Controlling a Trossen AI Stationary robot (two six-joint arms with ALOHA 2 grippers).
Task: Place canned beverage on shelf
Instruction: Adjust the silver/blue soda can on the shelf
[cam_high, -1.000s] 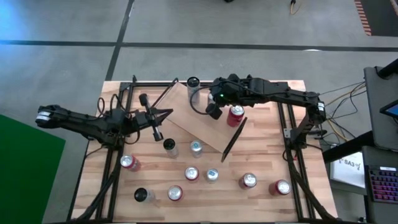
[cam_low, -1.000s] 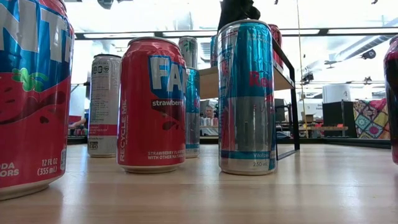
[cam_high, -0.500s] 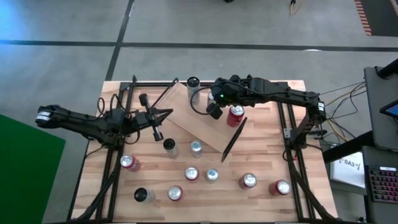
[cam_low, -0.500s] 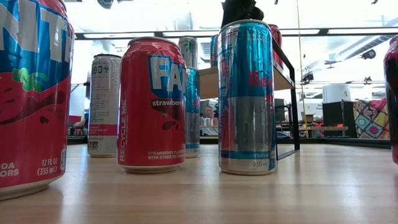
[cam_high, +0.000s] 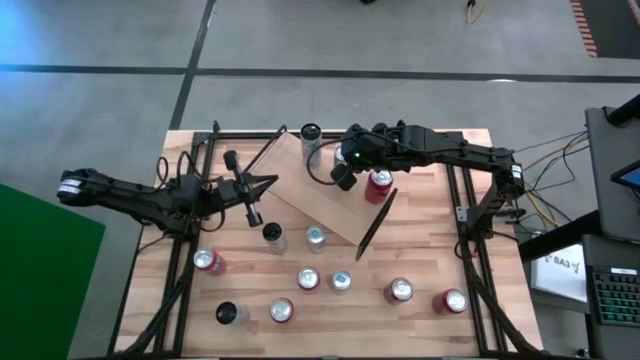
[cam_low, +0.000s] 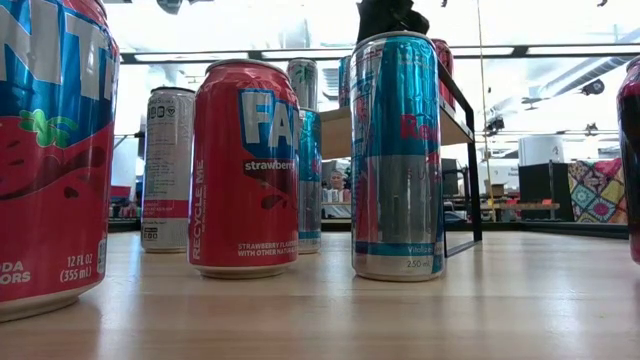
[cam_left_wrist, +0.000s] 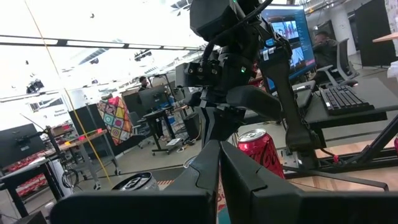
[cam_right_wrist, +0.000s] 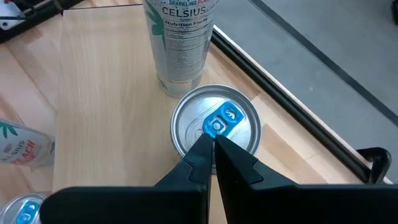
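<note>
Your shelf (cam_high: 325, 190) already carries three cans, a Celsius can (cam_high: 311, 134), a red can (cam_high: 379, 182) and a blue-tab can (cam_right_wrist: 216, 127), while about nine more stand on the table (cam_high: 470, 330) in front, so most of the job looks left. Right gripper (cam_right_wrist: 212, 144) hovers just over the blue-tab can's lid, jaws together, holding nothing. Left gripper (cam_high: 268, 181) waits beside the shelf's left end, jaws also together and empty.
</note>
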